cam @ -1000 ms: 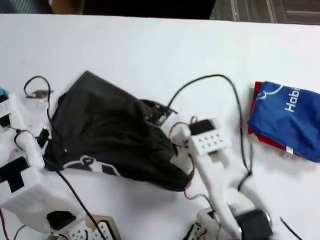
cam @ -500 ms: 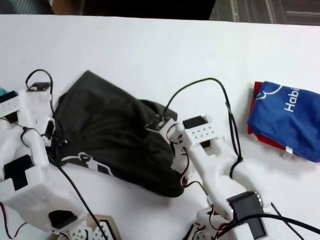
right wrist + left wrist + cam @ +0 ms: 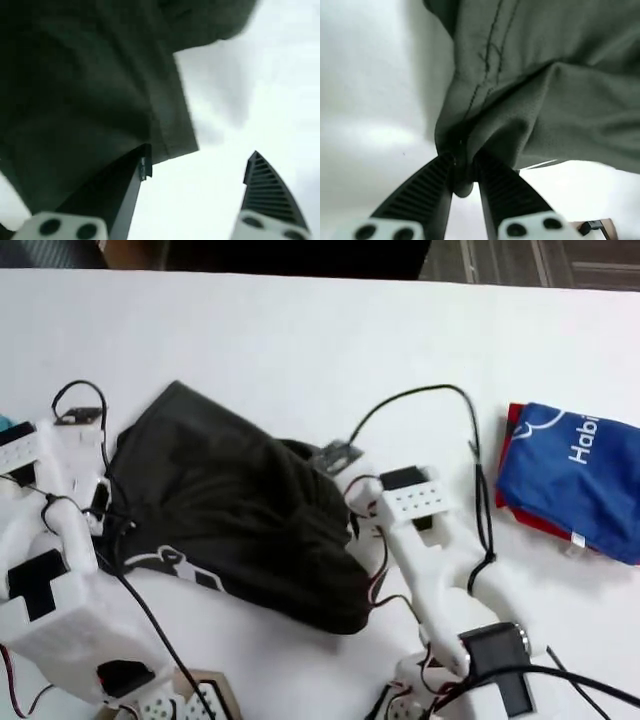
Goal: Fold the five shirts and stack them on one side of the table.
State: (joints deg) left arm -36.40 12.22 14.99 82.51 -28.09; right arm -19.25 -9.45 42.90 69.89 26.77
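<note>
Black shirt (image 3: pixel 230 510) lies crumpled, mid-fold: left end effector (image 3: pixel 465 159) pinches its 9 o'clock edge; right end effector (image 3: pixel 200 154), gaping at 3 o'clock, should probably grip the hem next.

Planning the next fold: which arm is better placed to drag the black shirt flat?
Left, probably: the left end effector is shut on the black shirt; the right end effector is open beside its hem, gripping nothing.

A loose shirt (image 3: pixel 230 510) lies on the table (image 3: pixel 300 340) (folded stack (image 3: pixel 575 480) well to its right).
</note>
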